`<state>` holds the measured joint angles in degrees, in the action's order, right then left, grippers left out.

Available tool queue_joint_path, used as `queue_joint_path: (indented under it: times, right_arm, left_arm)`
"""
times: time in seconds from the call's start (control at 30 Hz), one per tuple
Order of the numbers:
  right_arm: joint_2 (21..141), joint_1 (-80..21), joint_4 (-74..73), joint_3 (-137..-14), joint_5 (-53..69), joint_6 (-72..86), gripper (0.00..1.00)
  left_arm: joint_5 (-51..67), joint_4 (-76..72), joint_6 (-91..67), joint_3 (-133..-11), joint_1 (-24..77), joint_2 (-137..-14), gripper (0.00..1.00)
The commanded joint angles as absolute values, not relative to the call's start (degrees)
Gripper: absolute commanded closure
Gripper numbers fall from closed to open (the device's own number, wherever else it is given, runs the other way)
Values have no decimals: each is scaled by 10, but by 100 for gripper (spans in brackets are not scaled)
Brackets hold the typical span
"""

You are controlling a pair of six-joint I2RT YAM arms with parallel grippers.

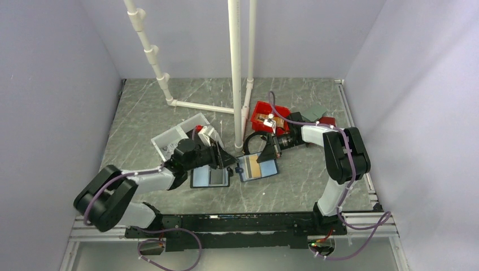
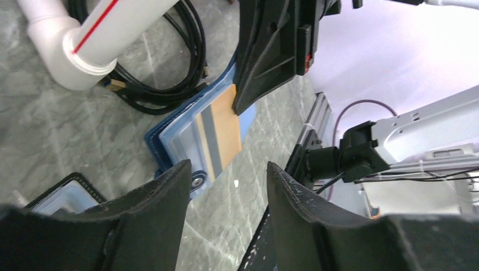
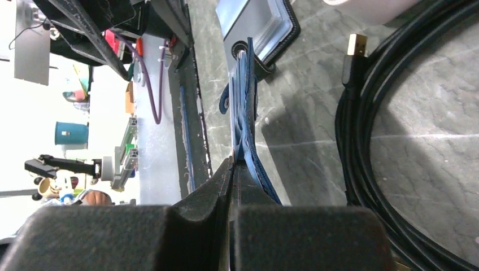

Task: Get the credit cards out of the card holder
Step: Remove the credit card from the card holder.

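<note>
Right gripper (image 3: pixel 233 164) pinched shut on the far edge of the card holder (image 1: pixel 257 167), spread open mid-table with a gold-orange credit card (image 2: pixel 223 132) on its light-blue inside. Left gripper (image 2: pixel 229 169) parted and empty, just left of it above the black-edged folio (image 1: pixel 210 176). Black cable (image 3: pixel 395 141) coiled just beyond.

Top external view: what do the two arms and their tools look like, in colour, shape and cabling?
Both the left arm and right arm have bulky black joint housings, light grey links and a purple cable along each. The left tool and right tool have matte black, wedge-shaped fingers, slightly scuffed.
</note>
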<state>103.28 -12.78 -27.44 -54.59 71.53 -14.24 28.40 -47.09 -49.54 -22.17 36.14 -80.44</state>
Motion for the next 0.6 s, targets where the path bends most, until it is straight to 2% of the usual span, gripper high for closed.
queue_joint_path:
  times: [0.0, 0.1, 0.23, 0.57]
  right_arm:
    - [1004, -130, -313, -571, 771, -203, 100]
    - [1004, -141, -342, -580, 776, -240, 100]
    - [1002, -151, -381, -591, 791, -282, 100]
    - [1013, -162, -465, -614, 819, -371, 100]
  left_arm:
    - [244, -279, -380, -245, 360, -726, 40]
    - [240, -231, -347, -252, 360, -697, 32]
    - [255, -223, -326, -254, 360, -693, 31]
    - [311, -316, -347, -249, 360, -757, 25]
